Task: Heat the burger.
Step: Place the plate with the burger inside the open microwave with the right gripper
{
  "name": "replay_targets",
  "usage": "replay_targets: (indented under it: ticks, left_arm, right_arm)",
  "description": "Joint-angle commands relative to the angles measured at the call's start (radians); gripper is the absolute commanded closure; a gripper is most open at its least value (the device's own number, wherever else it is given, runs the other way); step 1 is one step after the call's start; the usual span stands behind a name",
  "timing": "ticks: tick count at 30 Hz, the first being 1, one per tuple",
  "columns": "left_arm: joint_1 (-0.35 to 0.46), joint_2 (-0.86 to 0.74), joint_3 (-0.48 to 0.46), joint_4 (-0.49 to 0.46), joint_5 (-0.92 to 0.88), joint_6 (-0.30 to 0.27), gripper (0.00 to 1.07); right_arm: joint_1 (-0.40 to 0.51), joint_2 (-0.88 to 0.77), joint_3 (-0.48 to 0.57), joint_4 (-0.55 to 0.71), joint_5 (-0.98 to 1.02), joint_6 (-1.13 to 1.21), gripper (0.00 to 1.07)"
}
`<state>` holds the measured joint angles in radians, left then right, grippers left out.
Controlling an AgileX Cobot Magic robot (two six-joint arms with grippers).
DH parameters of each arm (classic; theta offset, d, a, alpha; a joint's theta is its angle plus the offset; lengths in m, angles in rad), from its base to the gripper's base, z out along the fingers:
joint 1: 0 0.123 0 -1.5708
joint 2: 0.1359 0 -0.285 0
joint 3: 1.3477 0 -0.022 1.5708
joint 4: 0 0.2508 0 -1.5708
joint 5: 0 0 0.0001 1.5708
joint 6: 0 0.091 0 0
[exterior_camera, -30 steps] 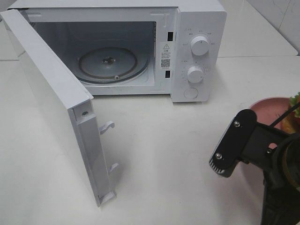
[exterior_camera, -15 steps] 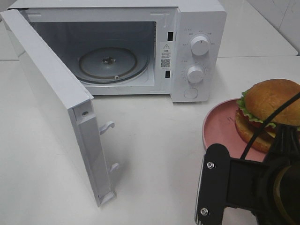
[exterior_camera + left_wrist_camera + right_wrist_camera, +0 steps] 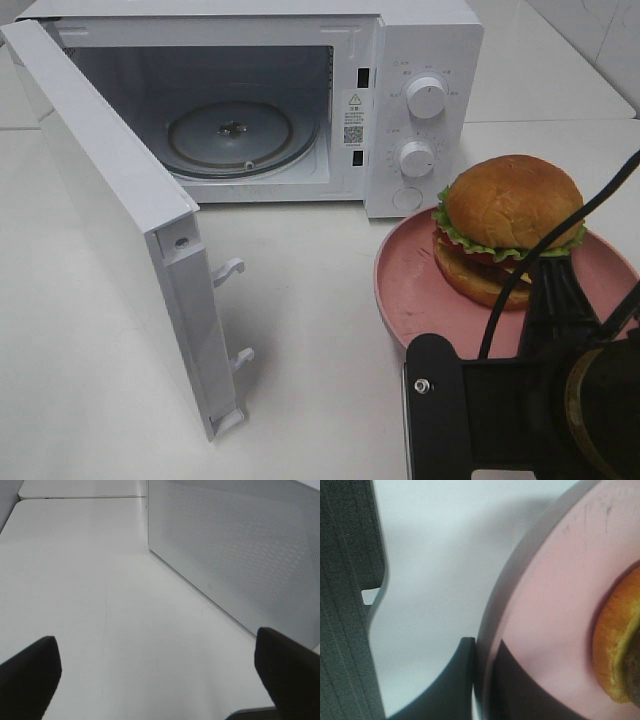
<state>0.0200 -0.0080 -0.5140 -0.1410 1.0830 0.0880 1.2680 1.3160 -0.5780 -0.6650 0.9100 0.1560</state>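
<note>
Since the burger (image 3: pixel 510 225) sits loose on the pink plate (image 3: pixel 410 280), the right tool (image 3: pixel 485 680) pinches the plate's rim instead; left tool (image 3: pixel 157 672) is wide open, empty.

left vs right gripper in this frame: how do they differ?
The left gripper is open, jaws wide apart; the right gripper is shut. The left gripper holds nothing, above bare table beside the microwave door; the right gripper pinches the rim of the pink plate carrying the burger. Shared: both are dark.
</note>
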Motion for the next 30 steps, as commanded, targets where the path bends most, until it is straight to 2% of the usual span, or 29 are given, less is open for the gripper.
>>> replay_targets:
  ticks: [1, 16, 21, 23, 26, 27, 29, 30]
  left_arm:
    - [-0.004, -0.021, 0.000, 0.003, -0.014, 0.000, 0.09]
    - [-0.004, -0.021, 0.000, 0.003, -0.014, 0.000, 0.09]
    - [-0.004, -0.021, 0.000, 0.003, -0.014, 0.000, 0.09]
    - [-0.004, -0.021, 0.000, 0.003, -0.014, 0.000, 0.09]
    - [-0.004, -0.021, 0.000, 0.003, -0.014, 0.000, 0.09]
    - [-0.004, -0.021, 0.000, 0.003, -0.014, 0.000, 0.09]
    - [-0.004, -0.021, 0.000, 0.003, -0.014, 0.000, 0.09]
    - [-0.004, -0.021, 0.000, 0.003, -0.014, 0.000, 0.09]
  right_arm:
    - [0.007, -0.005, -0.001, -0.078, 0.002, -0.037, 1.07]
    - [0.001, -0.005, -0.001, -0.081, -0.098, -0.214, 1.07]
    - [-0.080, -0.005, -0.001, -0.080, -0.169, -0.316, 1.07]
    - [-0.161, -0.005, -0.001, -0.067, -0.290, -0.484, 1.07]
    - [-0.182, -0.005, -0.001, -0.059, -0.323, -0.517, 1.07]
    - [-0.224, -0.005, -0.001, -0.043, -0.379, -0.572, 1.07]
    - [-0.242, -0.005, -0.001, -0.036, -0.398, -0.593, 1.07]
    - [-0.286, -0.005, -0.001, -0.023, -0.429, -0.646, 1.07]
